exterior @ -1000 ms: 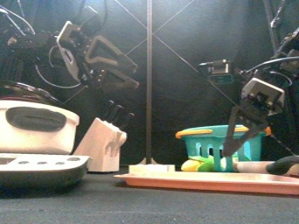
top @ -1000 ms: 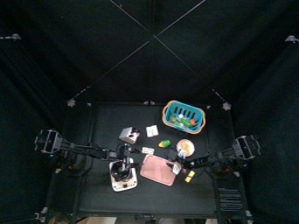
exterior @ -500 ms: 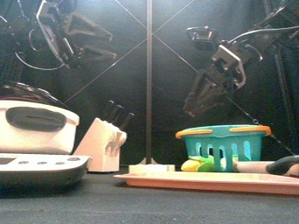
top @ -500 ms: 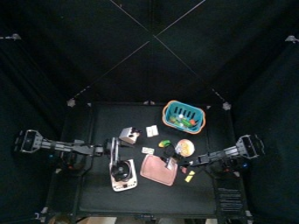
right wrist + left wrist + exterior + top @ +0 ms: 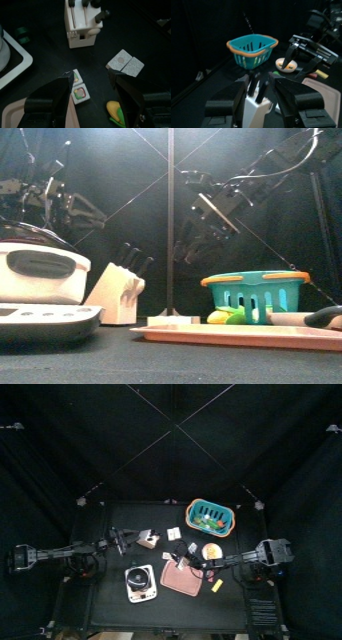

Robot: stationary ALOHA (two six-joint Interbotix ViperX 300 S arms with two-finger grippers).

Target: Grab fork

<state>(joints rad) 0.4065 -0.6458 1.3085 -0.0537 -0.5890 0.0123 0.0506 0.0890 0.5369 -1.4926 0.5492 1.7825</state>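
Note:
I cannot pick out the fork; several black handles (image 5: 256, 84) stick up from a white utensil block (image 5: 147, 537), and any of them could be it. My left gripper (image 5: 264, 89) hangs just above that block (image 5: 258, 109), open, with its jaws still short of the handles and not gripping them. In the top view it (image 5: 130, 540) sits at the block's left. My right gripper (image 5: 93, 80) is open and holds nothing; it hovers over the table's middle (image 5: 201, 556), looking toward the block (image 5: 81, 24).
A teal basket (image 5: 209, 513) stands at the back right. The pink tray (image 5: 185, 576) lies at the front, with a white cooker on a scale (image 5: 139, 582) beside it. White cards (image 5: 125, 61), a small picture box (image 5: 79, 92) and a yellow-green item (image 5: 117, 112) lie under the right gripper.
The left arm has swung from over the scale to the utensil block, and its jaws have narrowed somewhat. The right arm has reached further toward the table's middle, jaws unchanged.

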